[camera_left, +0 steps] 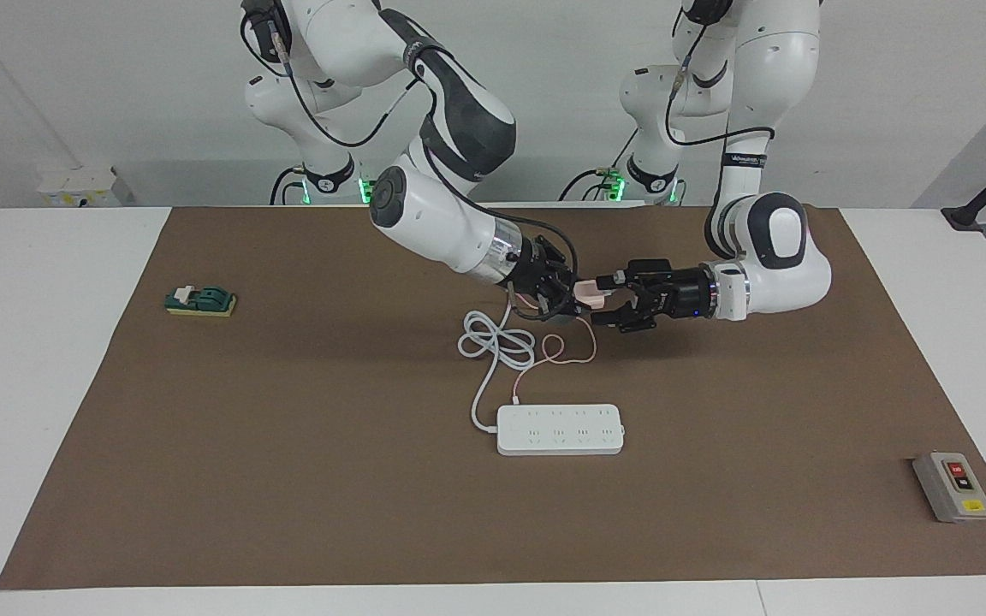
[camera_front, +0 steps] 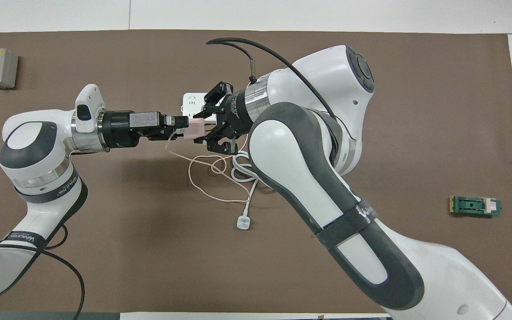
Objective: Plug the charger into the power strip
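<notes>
Two white robot arms meet in mid-air above a brown mat, passing a small pale-pink cube-shaped charger (camera_left: 585,292) between them. The right gripper (camera_left: 563,297) is clamped on the charger, holding it over the mat above the loose cable coils, which lie nearer to the robots than the long flat white power strip (camera_left: 560,429). The left gripper (camera_left: 608,299) has its fingers spread wide apart around the charger's other end, not visibly pressing on it. The charger's thin pink cable (camera_left: 563,351) hangs down and loops on the mat beside the power strip's thick white cord (camera_left: 493,342).

By my judgement the task is partway along: the charger is lifted, but it is not yet plugged in. The power strip lies flat with every socket free. A handover, a carry to the strip and the push into a socket all seem left to do.

The surface is a white table (camera_left: 48,342) covered by the brown mat (camera_left: 288,479). A grey box with red and yellow buttons (camera_left: 953,486) sits well apart from the power strip toward the left arm's end. A small green block on a yellow pad (camera_left: 200,300) sits well apart toward the right arm's end. A plain pale wall stands at the robots' backs.
</notes>
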